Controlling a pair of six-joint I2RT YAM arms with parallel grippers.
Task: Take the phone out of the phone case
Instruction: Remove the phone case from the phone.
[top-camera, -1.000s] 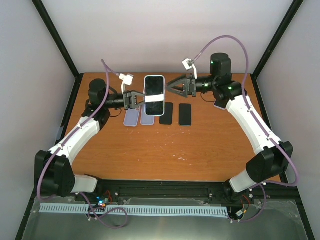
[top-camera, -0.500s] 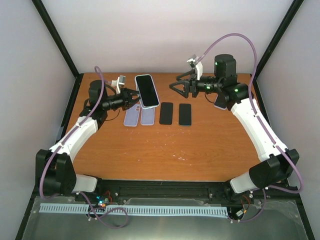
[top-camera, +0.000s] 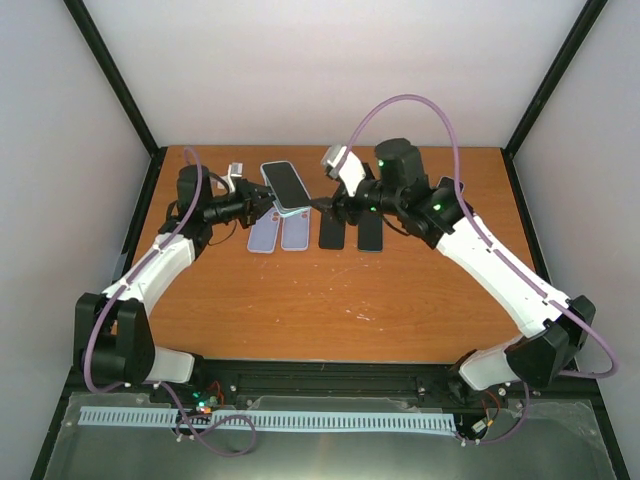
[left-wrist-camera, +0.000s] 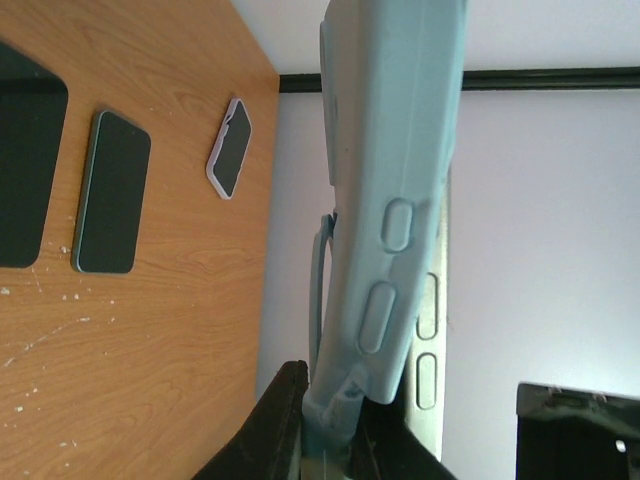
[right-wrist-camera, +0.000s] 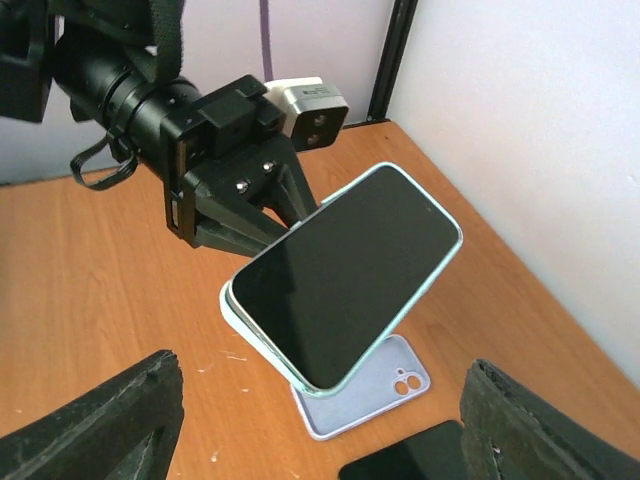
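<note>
Phone (right-wrist-camera: 345, 275) offered to right gripper (top-camera: 327, 205)
Left gripper (top-camera: 257, 206) clamps the case (left-wrist-camera: 390, 200) end; phone just ahead of the spread right jaws, long axis slanting across them.

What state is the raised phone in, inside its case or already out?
Partly out: the right wrist view shows the phone partly lifted out of the pale case, which the left gripper clamps.
</note>
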